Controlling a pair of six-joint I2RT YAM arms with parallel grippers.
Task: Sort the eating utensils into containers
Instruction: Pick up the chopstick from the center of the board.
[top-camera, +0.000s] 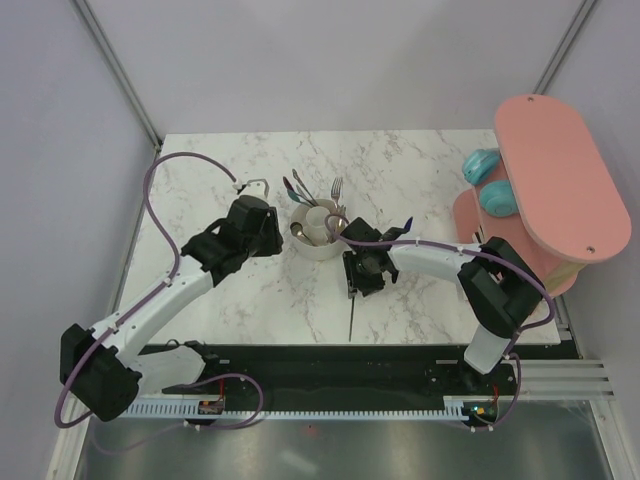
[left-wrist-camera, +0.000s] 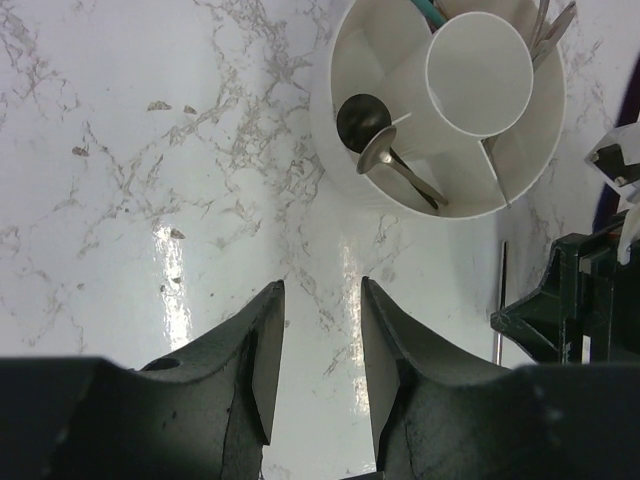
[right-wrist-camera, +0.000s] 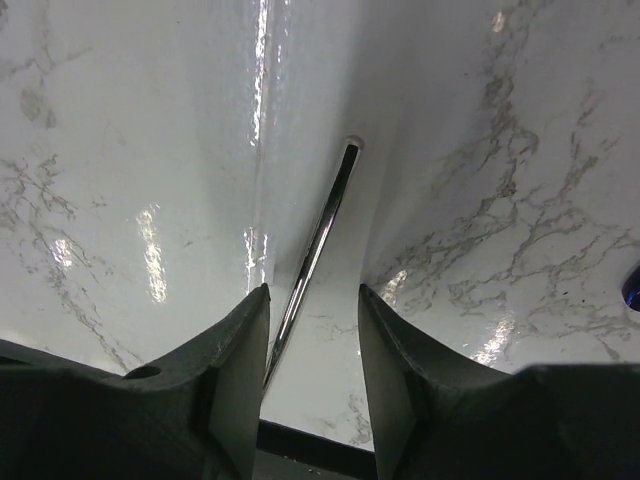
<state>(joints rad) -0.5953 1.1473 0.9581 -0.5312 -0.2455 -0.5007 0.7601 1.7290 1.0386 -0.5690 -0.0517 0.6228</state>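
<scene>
Since the silver stick lies flat on the surface, off-centre inside the open right pincer, it could be pushed askew on closing and dropped short of the white holder.

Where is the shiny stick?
In the top view, the stick lies on the table, running from the right gripper toward the near edge, near the white holder.

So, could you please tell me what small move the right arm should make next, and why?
Probably lower and close the right gripper: its open jaws straddle the silver stick lying flat on the table, not yet gripped.
</scene>
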